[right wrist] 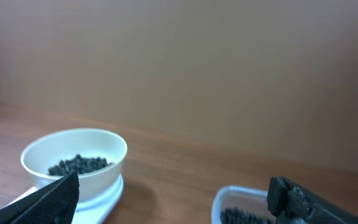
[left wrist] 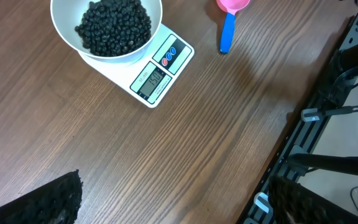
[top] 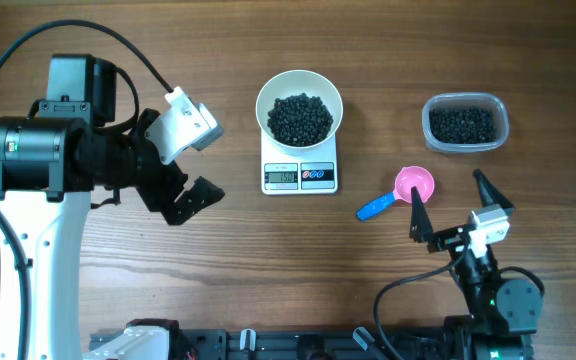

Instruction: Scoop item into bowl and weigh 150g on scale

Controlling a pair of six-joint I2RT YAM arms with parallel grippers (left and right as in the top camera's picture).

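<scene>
The left gripper point(top: 206, 158) is fully released: its jaws are spread wide, nothing is grasped, and it is held above the bare table point(top: 268, 270) on the left side, near the scale point(top: 323, 160) but apart from it. The right gripper point(top: 446, 184) is likewise spread wide and closed on nothing. It is poised toward the front right of the table, just beside the pink scoop point(top: 414, 184). From overhead one dark finger is seen across the scoop's cup, but whether it touches cannot be told. The scoop lies on the wood, its blue handle pointed to the front left.

The bowl point(top: 261, 105) is set on the rear part of the scale, so the grey display and the red and blue buttons are left uncovered along the front edge. Digits are shown on the display and read 150. The item point(top: 301, 118) is heaped in the bowl as a dark loose mound. More black pieces are held in a clear tub point(top: 430, 140) to the right, well apart from the scale.
</scene>
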